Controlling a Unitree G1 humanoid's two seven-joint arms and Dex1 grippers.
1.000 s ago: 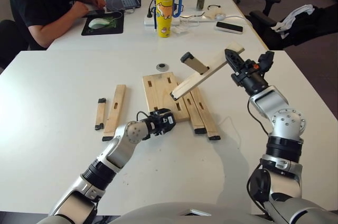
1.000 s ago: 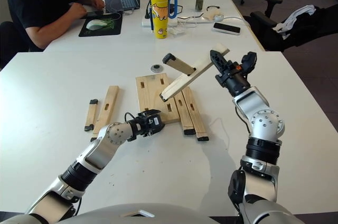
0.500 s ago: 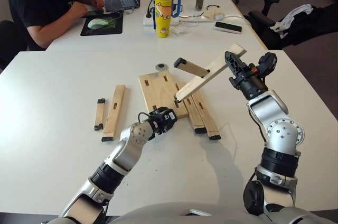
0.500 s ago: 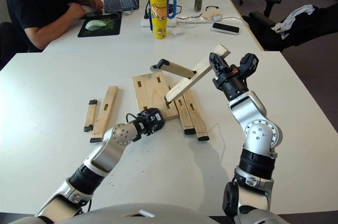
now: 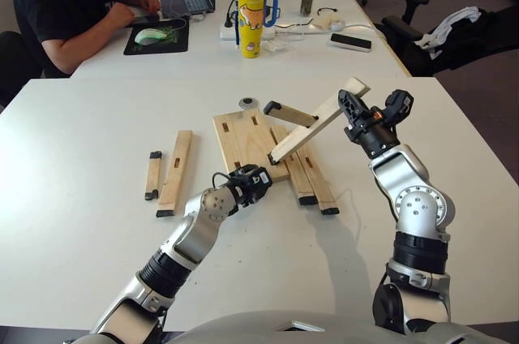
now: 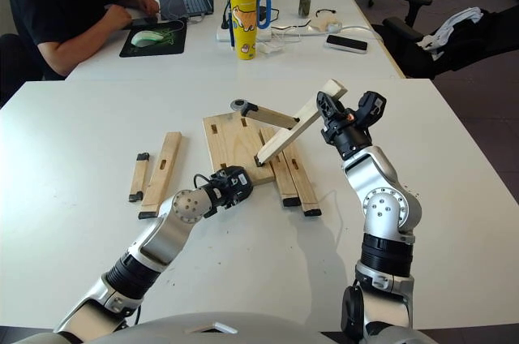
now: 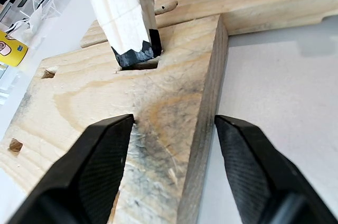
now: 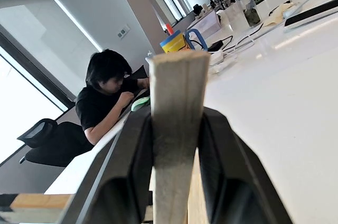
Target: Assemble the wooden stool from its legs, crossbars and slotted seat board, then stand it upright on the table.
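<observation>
Seat board (image 5: 247,143) lies flat near the middle of the white desk (image 5: 81,133), slots facing up, its edges skewed to the desk's near edge. Left end effector (image 5: 258,175) is part open at the board's near right corner. In the left wrist view its fingers (image 7: 100,171) bracket the near edge just short of that corner, one on the top face, the other against the side face.

Right end effector (image 5: 350,106) grasps the upper end of a leg (image 5: 312,123), which sits between both pads in the right wrist view. The leg slants down toward the robot's left. Its black-capped lower tip sits at the mouth of a slot close to the board's right edge; whether it is seated in the slot cannot be told. A crossbar (image 5: 290,113) juts from the leg's middle, raised above the board. Its dark end is near a small round disc (image 5: 248,103) just beyond the board's far edge.

Two loose legs (image 5: 318,182) lie side by side, close against the board's right edge and below the slanted leg. On the left, well apart from the board, a slotted plank (image 5: 177,171) and a short bar (image 5: 154,174) lie parallel, just beside each other.

Open desk surface runs from these two parts to the left edge, from the loose legs to the right edge, and from the left end effector to the near edge. A yellow cup (image 5: 252,18) stands on a second desk behind, well apart.
</observation>
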